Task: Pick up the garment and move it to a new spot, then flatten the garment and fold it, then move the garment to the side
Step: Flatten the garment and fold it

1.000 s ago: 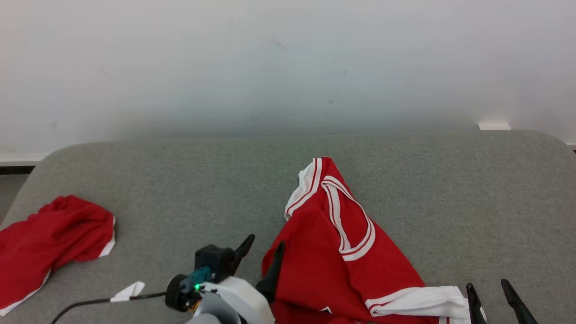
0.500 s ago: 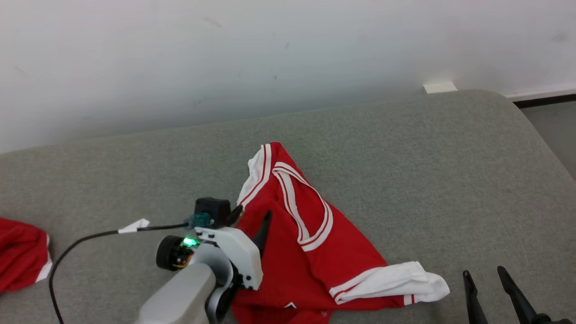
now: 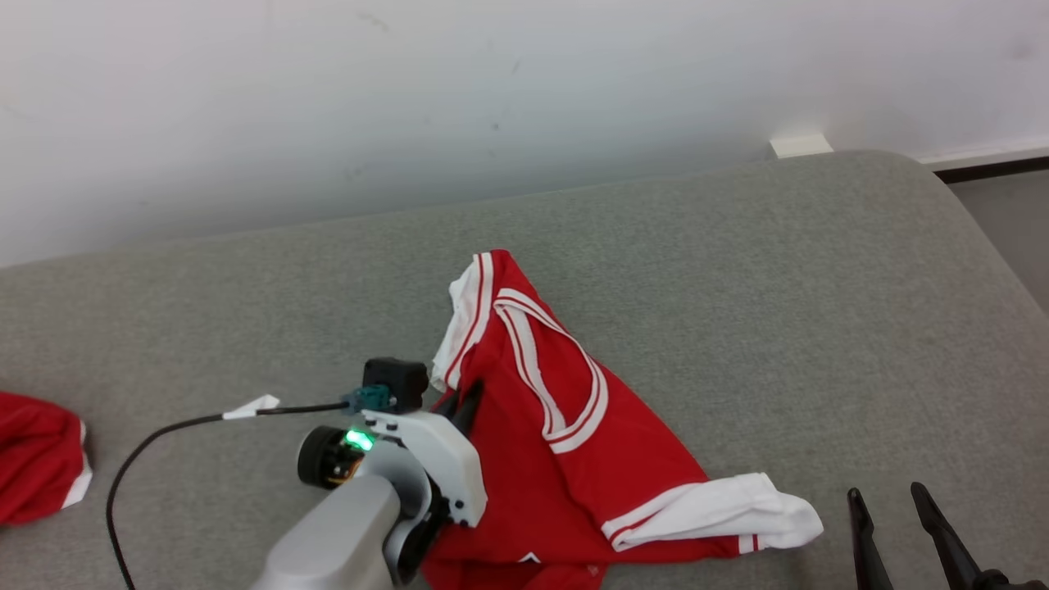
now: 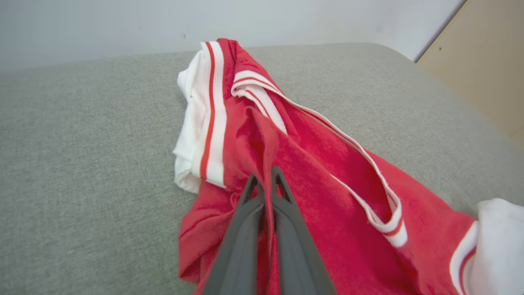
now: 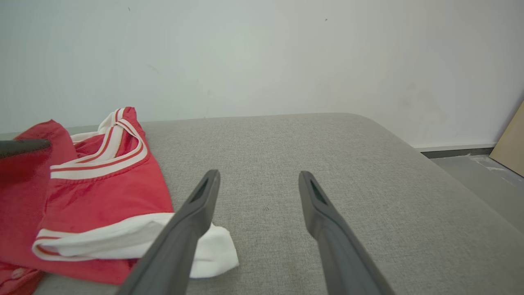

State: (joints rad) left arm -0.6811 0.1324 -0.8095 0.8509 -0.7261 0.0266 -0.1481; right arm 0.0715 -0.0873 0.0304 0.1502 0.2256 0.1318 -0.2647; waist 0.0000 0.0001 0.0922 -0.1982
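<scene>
A red garment (image 3: 565, 459) with white striped trim lies crumpled on the grey padded surface (image 3: 737, 287). My left gripper (image 3: 463, 401) is shut on a raised fold of the garment (image 4: 327, 196) near its white-trimmed sleeve; in the left wrist view the left gripper (image 4: 264, 174) has its two fingers pressed together with red cloth pinched between them. My right gripper (image 3: 889, 496) stands open at the lower right, just right of the garment's white sleeve end (image 3: 762, 512). In the right wrist view the right gripper (image 5: 258, 176) has its fingers spread over bare grey surface, the garment (image 5: 90, 192) at the left.
A second red cloth (image 3: 37, 467) lies at the far left edge of the surface. A black cable (image 3: 164, 434) with a white tag runs from my left wrist. A white wall (image 3: 492, 98) backs the surface, whose rounded right end (image 3: 967, 213) drops to the floor.
My left gripper has closed on a fold of the garment after reaching forward over it. The head camera turned right, shifting the whole picture. The right gripper stays open.
</scene>
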